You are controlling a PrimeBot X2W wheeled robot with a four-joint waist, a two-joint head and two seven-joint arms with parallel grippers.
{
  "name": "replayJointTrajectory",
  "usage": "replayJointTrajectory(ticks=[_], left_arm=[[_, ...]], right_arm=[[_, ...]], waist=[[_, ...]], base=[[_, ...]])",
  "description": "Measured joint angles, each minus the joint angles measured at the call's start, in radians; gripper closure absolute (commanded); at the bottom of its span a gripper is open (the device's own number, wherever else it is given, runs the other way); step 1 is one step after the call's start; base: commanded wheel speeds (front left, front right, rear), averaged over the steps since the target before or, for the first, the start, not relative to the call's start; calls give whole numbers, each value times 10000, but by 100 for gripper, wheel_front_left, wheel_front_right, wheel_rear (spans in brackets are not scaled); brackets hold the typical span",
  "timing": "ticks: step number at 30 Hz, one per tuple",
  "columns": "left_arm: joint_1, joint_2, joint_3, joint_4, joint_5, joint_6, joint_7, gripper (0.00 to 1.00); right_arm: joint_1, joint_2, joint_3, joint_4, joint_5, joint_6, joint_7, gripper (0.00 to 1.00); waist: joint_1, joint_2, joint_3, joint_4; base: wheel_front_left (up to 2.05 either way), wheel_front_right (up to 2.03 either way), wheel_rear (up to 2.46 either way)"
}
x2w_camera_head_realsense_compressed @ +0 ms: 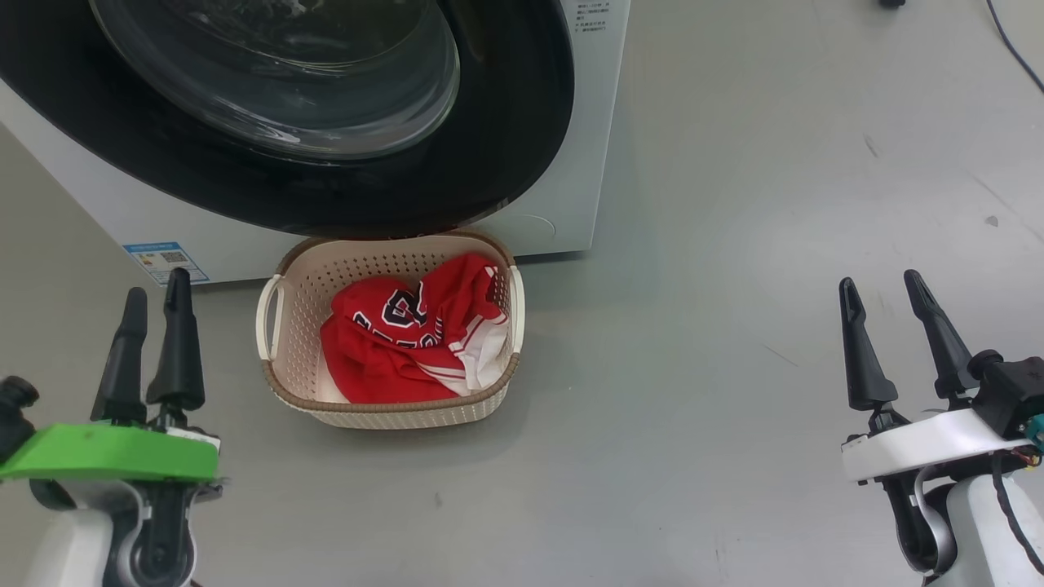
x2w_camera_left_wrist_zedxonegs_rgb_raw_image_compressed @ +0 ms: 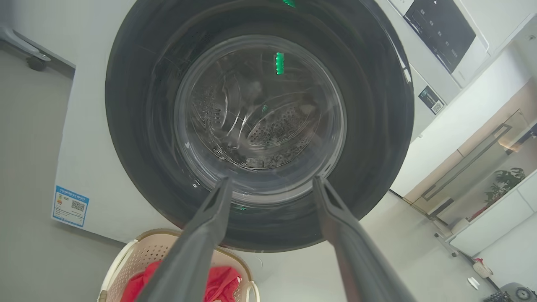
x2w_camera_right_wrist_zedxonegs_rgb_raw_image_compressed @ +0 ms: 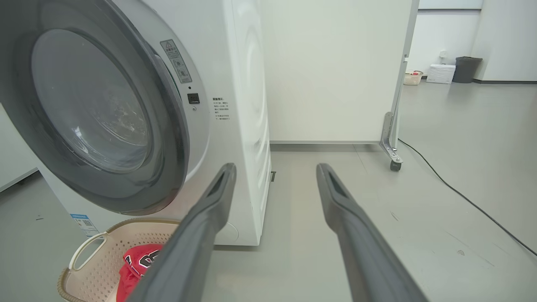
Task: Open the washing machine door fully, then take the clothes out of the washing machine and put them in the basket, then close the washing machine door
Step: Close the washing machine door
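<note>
The clothes [x2w_camera_head_realsense_compressed: 408, 338] lie in the basket [x2w_camera_head_realsense_compressed: 391, 417] just ahead and right of my left gripper [x2w_camera_head_realsense_compressed: 157, 285] and well left of my right gripper [x2w_camera_head_realsense_compressed: 881, 280]; the washing machine door [x2w_camera_head_realsense_compressed: 285, 187] beyond stands open, so with both grippers spread and empty, I judge only swinging the door closed remains.

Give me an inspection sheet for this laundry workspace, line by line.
Surface: grey floor, a few scuff marks.
Job's things: washing machine with its door open; red clothes lying in the basket, which stands on the floor in front of the machine.
Clutter: nothing seen.
Grippers: left gripper and right gripper both open, empty, apart from everything.
Cables: black cable running along the floor.
Surroundings: white partition on a caster; dark bin far off; potted plant.
</note>
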State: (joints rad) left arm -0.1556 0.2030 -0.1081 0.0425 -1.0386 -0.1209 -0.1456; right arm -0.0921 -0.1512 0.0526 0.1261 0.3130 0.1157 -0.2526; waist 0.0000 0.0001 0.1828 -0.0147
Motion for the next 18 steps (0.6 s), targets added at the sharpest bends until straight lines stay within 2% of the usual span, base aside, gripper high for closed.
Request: replayJointTrajectory(ticks=[3, 6, 8, 10, 18], left_arm=[[168, 138, -341, 52, 1160, 27, -385, 0], [300, 337, -608, 75, 2201, 408, -723, 0], [370, 364, -675, 81, 2441, 560, -750, 0], [508, 470, -911, 161, 3231, 984, -755, 0], [954, 303, -1283, 198, 4374, 2050, -859, 0]], right_arm=[[28, -4, -19, 0, -19, -35, 0, 0], [148, -8, -21, 6, -81, -38, 0, 0], [205, -10, -23, 8, -84, -40, 0, 0], [275, -19, -29, 10, -96, -44, 0, 0], [539, -2, 104, 82, -169, -52, 0, 0]], waist=[[0, 0, -114, 34], [0, 0, -230, 74], [0, -1, -271, 86], [0, 0, -344, 119], [0, 0, -599, 216]], base=[[0, 0, 0], [0, 0, 0], [0, 0, 0], [0, 0, 0], [0, 0, 0]])
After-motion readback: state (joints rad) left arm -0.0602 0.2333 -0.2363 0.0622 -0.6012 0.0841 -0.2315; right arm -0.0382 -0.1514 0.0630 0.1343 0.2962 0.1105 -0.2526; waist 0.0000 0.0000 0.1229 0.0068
